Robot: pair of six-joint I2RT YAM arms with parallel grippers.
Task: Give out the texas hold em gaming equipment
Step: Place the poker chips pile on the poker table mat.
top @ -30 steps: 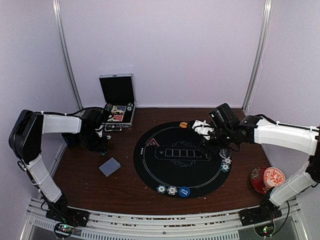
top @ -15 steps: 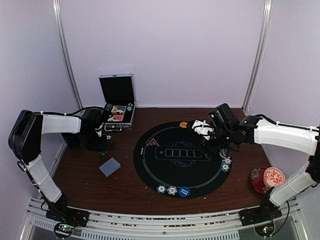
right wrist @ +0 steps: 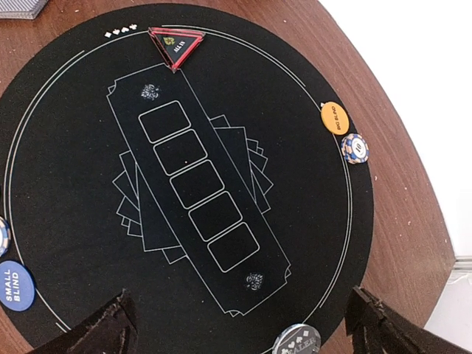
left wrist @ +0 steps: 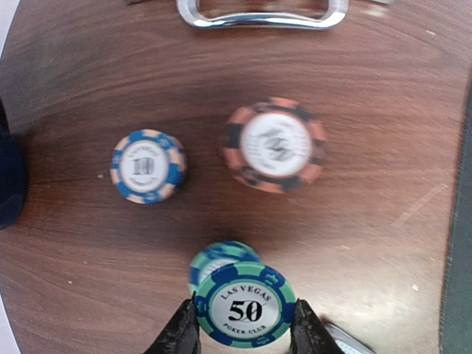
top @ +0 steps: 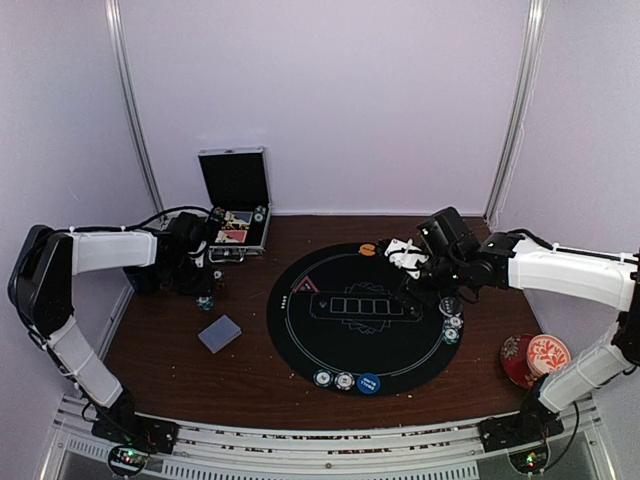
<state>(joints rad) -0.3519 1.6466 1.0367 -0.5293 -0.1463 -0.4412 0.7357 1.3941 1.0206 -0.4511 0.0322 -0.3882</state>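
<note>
In the left wrist view my left gripper [left wrist: 245, 311] is shut on the edges of a green and blue "50" poker chip [left wrist: 245, 304], held just above a second green chip [left wrist: 214, 259] on the wood. Beyond them lie a blue "10" chip [left wrist: 147, 166] and an orange and dark chip [left wrist: 275, 145]. My right gripper [right wrist: 242, 299] hangs open and empty over the black round mat [right wrist: 81, 147]. The mat carries a red triangle marker [right wrist: 175, 46], an orange button disc [right wrist: 335, 117], a blue button disc [right wrist: 15, 284] and a dealer disc [right wrist: 297, 341]. A deck of cards [top: 220, 333] lies left of the mat.
An open metal case [top: 235, 215] stands at the back left, its handle [left wrist: 262, 15] just beyond the loose chips. Chips sit at the mat's right edge [top: 452, 325] and front edge [top: 333, 379]. A red floral cup and saucer [top: 535, 357] stand at the front right.
My left gripper has finished shutting on the green chip and drawn back a little toward the case with it, uncovering a chip on the wood. The right arm has not moved.
</note>
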